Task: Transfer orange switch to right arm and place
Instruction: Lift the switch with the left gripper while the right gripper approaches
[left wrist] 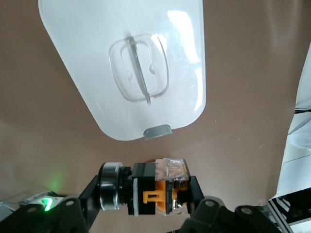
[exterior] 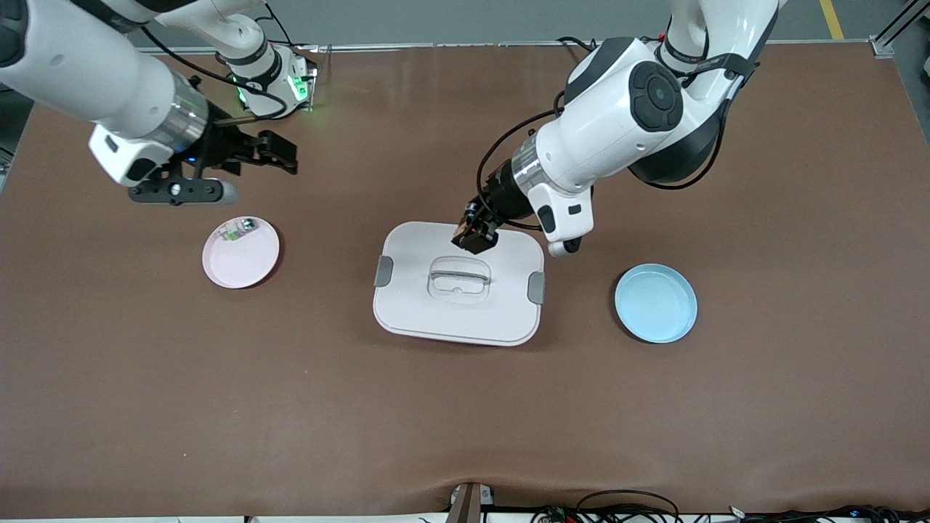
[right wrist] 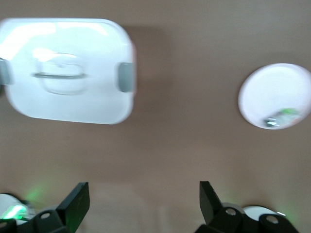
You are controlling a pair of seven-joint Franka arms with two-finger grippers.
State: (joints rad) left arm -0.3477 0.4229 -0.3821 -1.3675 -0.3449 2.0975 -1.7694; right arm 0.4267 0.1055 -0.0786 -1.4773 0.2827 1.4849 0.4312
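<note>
The orange switch [left wrist: 160,190] is a small black block with an orange middle, a clear cap and a silver ring. My left gripper [exterior: 476,236] is shut on it, up in the air over the edge of the white lidded box [exterior: 414,312] that lies toward the robots' bases. The switch [exterior: 472,234] shows in the front view as a dark, orange-tinged block between the fingers. My right gripper [exterior: 280,156] hangs open and empty over the table at the right arm's end, above bare brown surface near the pink plate [exterior: 251,265]. In the right wrist view its fingers [right wrist: 77,201] stand wide apart.
The white box [left wrist: 82,58] has a clear handle and grey side clips. The pink plate [right wrist: 257,97] holds a small white-and-green part [exterior: 238,229]. A blue plate [exterior: 655,303] lies at the left arm's end. Cables run along the table's front edge.
</note>
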